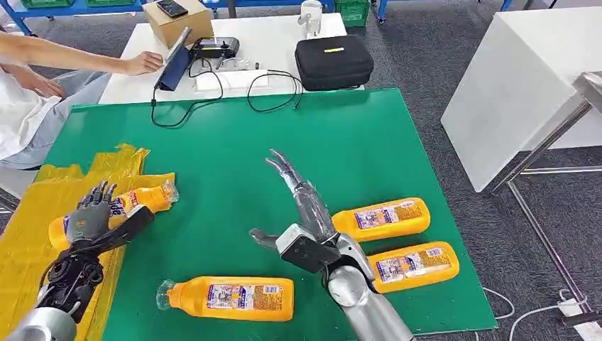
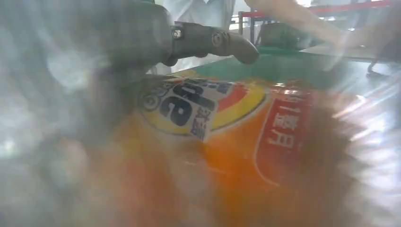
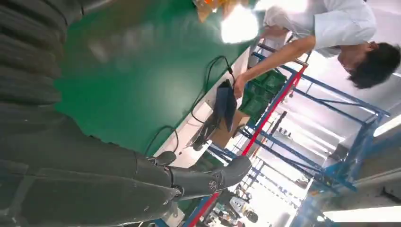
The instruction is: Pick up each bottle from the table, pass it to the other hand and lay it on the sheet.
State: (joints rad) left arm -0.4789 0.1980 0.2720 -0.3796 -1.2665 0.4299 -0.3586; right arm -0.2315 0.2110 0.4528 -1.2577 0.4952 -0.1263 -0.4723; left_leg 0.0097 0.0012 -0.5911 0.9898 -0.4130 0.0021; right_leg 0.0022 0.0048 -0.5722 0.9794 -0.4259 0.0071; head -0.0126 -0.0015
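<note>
I see my left hand (image 1: 91,213) open over an orange bottle (image 1: 145,199) on the yellow sheet (image 1: 42,206); my right hand (image 1: 302,213) is spread, empty. Three orange bottles (image 1: 231,297) lie on the green table (image 1: 227,142).

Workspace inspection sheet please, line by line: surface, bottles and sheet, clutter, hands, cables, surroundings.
Surface: green mat covering the table.
Job's things: yellow sheet at the mat's left edge; one bottle on the sheet; front bottle and two right bottles lying on the mat.
Clutter: on the white table behind, a black case, cardboard box, tablet.
Hands: left hand open at the bottle on the sheet; right hand open, fingers spread above the mat.
Cables: black cable trailing onto the mat's far edge.
Surroundings: a person at the tablet; grey carpet.
</note>
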